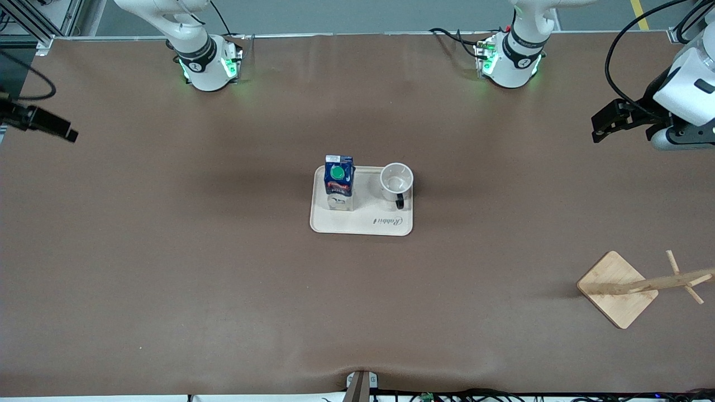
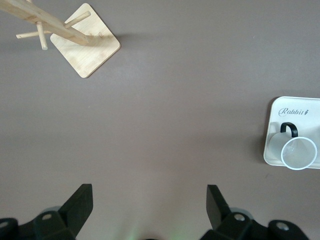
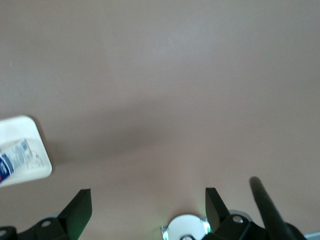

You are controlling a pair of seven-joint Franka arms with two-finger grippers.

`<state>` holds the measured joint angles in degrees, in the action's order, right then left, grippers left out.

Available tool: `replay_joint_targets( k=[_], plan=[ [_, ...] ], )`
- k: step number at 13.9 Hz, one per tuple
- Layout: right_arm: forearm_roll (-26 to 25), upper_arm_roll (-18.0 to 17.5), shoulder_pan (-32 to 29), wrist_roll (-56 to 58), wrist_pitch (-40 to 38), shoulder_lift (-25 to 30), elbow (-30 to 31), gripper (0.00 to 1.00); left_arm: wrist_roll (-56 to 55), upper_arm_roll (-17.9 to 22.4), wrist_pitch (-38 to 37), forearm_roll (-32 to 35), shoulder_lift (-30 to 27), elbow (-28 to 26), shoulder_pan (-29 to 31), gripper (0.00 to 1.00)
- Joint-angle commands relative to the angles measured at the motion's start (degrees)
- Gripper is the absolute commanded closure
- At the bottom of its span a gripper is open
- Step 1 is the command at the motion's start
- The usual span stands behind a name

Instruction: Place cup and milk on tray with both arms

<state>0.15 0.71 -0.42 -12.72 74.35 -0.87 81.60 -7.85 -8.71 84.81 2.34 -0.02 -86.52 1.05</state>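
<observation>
Cream and flat, the tray [image 1: 362, 223] lies at the middle of the front view, and both of the task's things already stand on it. The milk [image 1: 339, 188], a blue carton with a green cap, is upright in the tray's upper left corner, toward the right arm's end. The cup [image 1: 396, 181], white and mouth up, sits in the upper right corner, its black handle turned down the frame toward the front camera. Carton and cup stand apart, with bare tray between them.

Judging by this, the placing looks done and no grasp remains to line up. Both arms hang well apart from the tray. The left gripper [image 1: 606, 125] is at the right edge of the front view, over bare table; its wrist view shows the fingers [image 2: 80, 202] spread wide with nothing between them, and the cup off at the middle right. The right gripper [image 1: 51, 126] is at the left edge, also over bare table, also spread and empty in its own wrist view.

A wooden rack [image 1: 619, 287] stands at the lower right, its post leaning out of frame. The cup's face drawing is hidden. The right wrist view cuts off most of the carton and tray.
</observation>
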Motion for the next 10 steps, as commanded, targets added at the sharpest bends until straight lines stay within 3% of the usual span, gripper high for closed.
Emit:
replay_joint_targets(
  k=[1,6,10],
  plan=[
    [-0.9,-0.5,-0.2,4.9,2.1,5.6,9.0,0.0,-0.2,0.0,0.7,-0.2,-1.7,-2.3,0.4,0.0],
    [0.3,-0.4,-0.8,8.1,2.2,4.1,3.1,0.0,-0.4,0.1,1.8,-1.4,-1.7,-3.0,0.8,0.0],
    [0.0,-0.3,-2.2,8.2,4.4,3.9,3.3,0.0,0.5,0.0,1.5,-1.2,-1.7,-2.0,0.8,0.0]
  ],
)
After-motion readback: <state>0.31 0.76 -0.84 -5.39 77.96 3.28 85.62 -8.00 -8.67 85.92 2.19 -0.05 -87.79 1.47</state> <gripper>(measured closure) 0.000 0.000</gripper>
